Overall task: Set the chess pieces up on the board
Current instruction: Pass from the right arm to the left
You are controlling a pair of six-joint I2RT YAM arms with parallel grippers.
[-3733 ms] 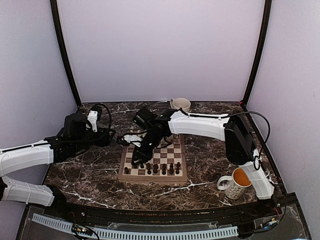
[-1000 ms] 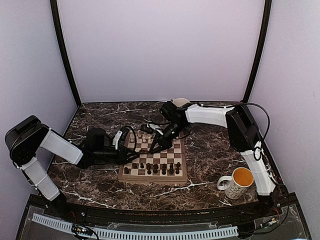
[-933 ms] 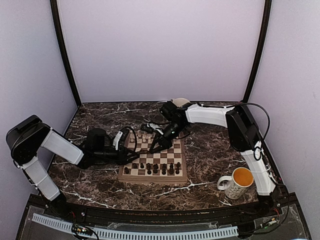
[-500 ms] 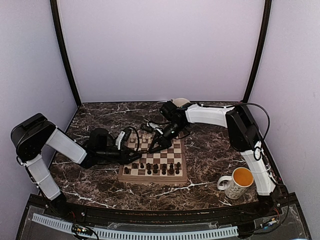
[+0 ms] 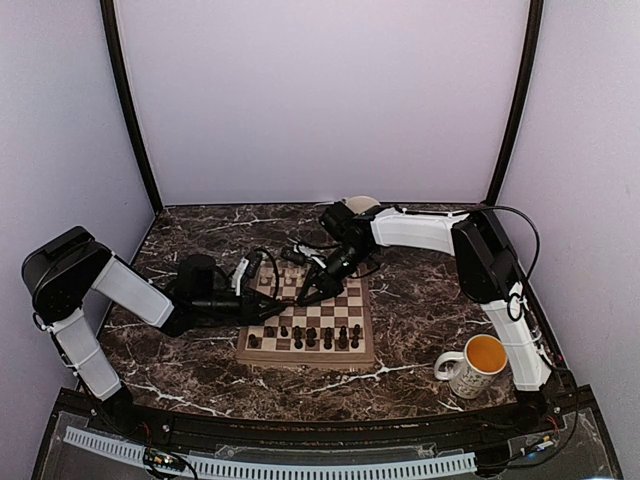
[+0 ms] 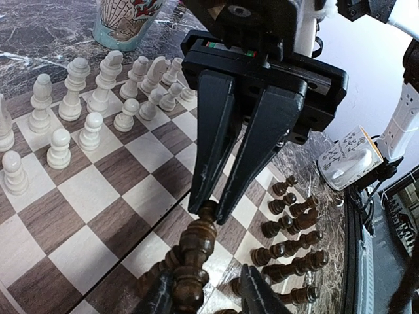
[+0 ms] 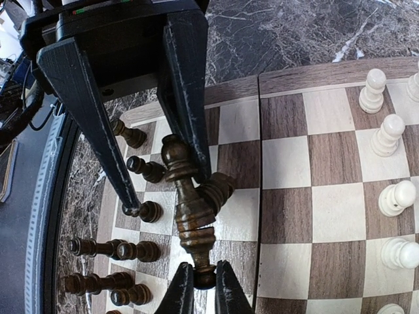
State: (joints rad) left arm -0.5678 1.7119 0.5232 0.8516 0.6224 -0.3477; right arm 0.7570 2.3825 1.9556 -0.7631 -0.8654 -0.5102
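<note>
Marble tabletop (image 5: 420,300), centre: right gripper (image 7: 200,284) clamps dark chess piece (image 7: 188,209) by one end above the chessboard (image 5: 355,300). Left gripper (image 6: 208,294), jaws parted, straddles the other end, probably for handover.

Board (image 6: 85,193) mid rows free btwn white pieces (image 6: 107,82) & dark pieces (image 6: 288,229); R hand (image 6: 209,208) overhangs.

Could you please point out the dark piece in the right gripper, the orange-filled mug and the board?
dark piece (image 7: 190,214), right wrist view, its ribbed middle.
mug (image 5: 465,381), top view, its outer wall.
board (image 5: 305,358), top view, its near border.
</note>
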